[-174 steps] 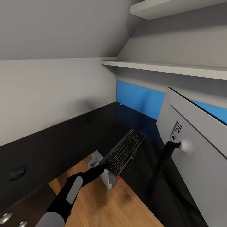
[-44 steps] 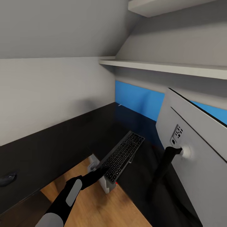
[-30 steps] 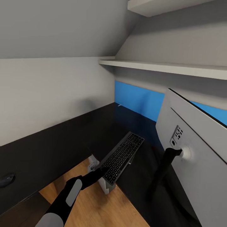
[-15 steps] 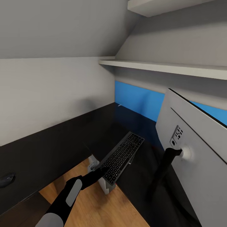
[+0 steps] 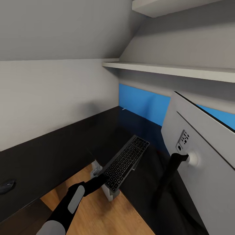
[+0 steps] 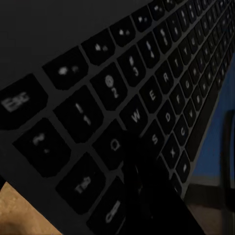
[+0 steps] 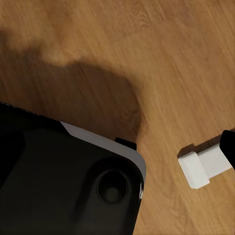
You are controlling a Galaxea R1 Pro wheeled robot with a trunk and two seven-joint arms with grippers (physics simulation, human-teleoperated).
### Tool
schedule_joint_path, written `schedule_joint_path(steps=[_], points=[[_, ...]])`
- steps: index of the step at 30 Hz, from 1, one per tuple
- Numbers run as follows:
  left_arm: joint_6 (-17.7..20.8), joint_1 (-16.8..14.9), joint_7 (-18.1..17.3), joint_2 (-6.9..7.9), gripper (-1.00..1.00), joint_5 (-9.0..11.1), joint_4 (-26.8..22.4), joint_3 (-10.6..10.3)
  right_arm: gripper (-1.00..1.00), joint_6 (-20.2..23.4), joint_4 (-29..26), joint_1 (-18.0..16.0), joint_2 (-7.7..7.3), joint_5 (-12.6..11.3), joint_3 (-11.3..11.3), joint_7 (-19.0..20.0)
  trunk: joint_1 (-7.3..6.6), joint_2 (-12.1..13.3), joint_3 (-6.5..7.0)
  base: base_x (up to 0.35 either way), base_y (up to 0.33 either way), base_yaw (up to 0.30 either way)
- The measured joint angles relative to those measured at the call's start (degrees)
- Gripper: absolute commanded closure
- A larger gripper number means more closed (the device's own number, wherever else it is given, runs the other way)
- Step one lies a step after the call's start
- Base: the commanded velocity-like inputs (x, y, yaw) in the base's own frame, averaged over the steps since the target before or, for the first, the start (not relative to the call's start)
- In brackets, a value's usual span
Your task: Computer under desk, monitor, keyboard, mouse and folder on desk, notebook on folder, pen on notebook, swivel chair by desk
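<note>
While the left arm reaches in from the lower left of the head view, here is how things stand.
Left gripper (image 5: 103, 178): at the near end of the keyboard, low and centre in the head view; it looks clamped on that end, though the fingers are dark against dark keys and hard to separate.
Keyboard (image 5: 125, 162): slim and dark, running diagonally from lower centre up toward the middle, near end tilted up over the desk edge, far end down on the black top.
Left wrist view: keys (image 6: 147, 93) close up, one dark finger (image 6: 139, 188) lying across the lower rows.
Monitor (image 5: 199, 156): upright at the right of the frame, grey back facing us, black stand on the desk beside the keyboard.
Desk (image 5: 65, 143): glossy black top, blue back panel behind.
Mouse (image 5: 6, 186): small dark oval at the far left edge, on the desk, well apart from the keyboard.
Right gripper: cannot tell its state; right wrist view gives wooden floor (image 7: 147, 58).
</note>
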Motion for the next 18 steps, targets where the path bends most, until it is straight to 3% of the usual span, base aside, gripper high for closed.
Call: schedule_joint_path(steps=[18], points=[[0.16,-0.01,0.0,0.08,1.0,0.08,-0.02,0.17,-1.0,0.0,-0.02,0.0,0.0,-0.06,-0.03,0.0,0.0,0.0,0.0,0.0,0.0,0.0]])
